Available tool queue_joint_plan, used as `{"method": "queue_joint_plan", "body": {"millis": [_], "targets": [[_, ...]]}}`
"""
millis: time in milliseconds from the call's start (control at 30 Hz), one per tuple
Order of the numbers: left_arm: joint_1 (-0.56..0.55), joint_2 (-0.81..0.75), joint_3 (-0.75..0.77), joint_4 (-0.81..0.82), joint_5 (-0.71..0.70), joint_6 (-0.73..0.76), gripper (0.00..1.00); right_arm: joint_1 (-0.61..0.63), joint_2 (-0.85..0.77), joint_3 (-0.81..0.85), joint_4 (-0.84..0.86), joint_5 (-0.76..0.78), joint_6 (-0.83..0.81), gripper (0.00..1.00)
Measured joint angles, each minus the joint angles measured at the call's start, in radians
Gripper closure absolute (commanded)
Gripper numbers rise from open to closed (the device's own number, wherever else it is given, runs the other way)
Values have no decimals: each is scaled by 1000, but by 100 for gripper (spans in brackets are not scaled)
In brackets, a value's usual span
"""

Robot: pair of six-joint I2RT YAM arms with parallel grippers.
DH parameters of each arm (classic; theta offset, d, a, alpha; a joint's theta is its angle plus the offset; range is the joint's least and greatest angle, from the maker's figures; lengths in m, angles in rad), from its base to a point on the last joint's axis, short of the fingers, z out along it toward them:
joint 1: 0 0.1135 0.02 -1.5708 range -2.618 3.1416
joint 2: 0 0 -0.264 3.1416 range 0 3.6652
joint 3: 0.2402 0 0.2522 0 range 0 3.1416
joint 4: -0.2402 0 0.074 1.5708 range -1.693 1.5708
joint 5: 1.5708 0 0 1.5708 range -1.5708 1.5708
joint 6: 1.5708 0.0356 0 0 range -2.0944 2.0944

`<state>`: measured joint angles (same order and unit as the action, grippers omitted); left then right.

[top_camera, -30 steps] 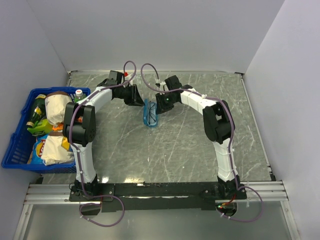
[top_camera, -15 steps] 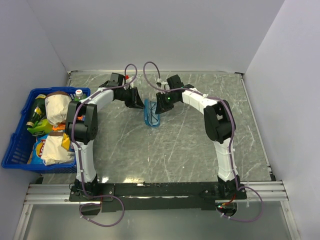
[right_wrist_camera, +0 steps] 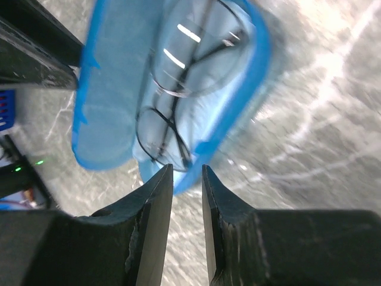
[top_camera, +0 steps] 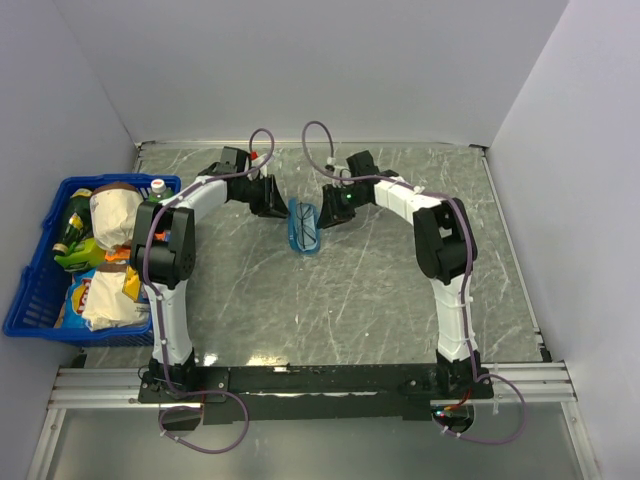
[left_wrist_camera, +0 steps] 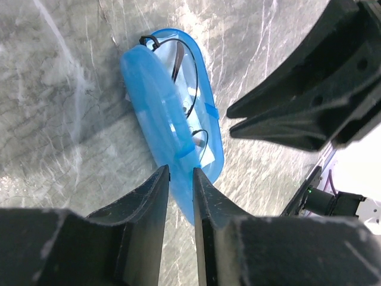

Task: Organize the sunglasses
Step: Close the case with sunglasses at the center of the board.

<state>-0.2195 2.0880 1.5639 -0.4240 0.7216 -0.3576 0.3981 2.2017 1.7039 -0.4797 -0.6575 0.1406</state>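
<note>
The sunglasses (top_camera: 309,229), thin black wire frames, lie folded inside the open blue case (top_camera: 293,232) at the table's back centre. They show in the left wrist view (left_wrist_camera: 189,89) and the right wrist view (right_wrist_camera: 178,101). My left gripper (top_camera: 285,208) reaches in from the left. Its jaws (left_wrist_camera: 181,174) sit tight on either side of the near end of the case's raised lid (left_wrist_camera: 152,101). My right gripper (top_camera: 328,212) is on the case's right side. Its jaws (right_wrist_camera: 187,170) stand narrowly open just short of the case rim (right_wrist_camera: 238,113), with only table between them.
A blue basket (top_camera: 28,292) with snack bags and bottles stands at the left edge. Grey walls close the table on three sides. Both arms arch over the middle, their cables looping above the case.
The right gripper has drawn back a little to the right, away from the case. The left gripper has edged down at the case's lid. The case has barely shifted.
</note>
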Motion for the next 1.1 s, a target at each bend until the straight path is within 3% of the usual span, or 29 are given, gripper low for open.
{"method": "queue_joint_plan", "body": {"millis": [467, 1100], "targets": [[-1, 0, -23, 19, 8, -6, 66, -61, 23, -41, 78, -205, 79, 65], [-2, 0, -23, 45, 31, -31, 65, -117, 70, -59, 129, -289, 120, 65]]}}
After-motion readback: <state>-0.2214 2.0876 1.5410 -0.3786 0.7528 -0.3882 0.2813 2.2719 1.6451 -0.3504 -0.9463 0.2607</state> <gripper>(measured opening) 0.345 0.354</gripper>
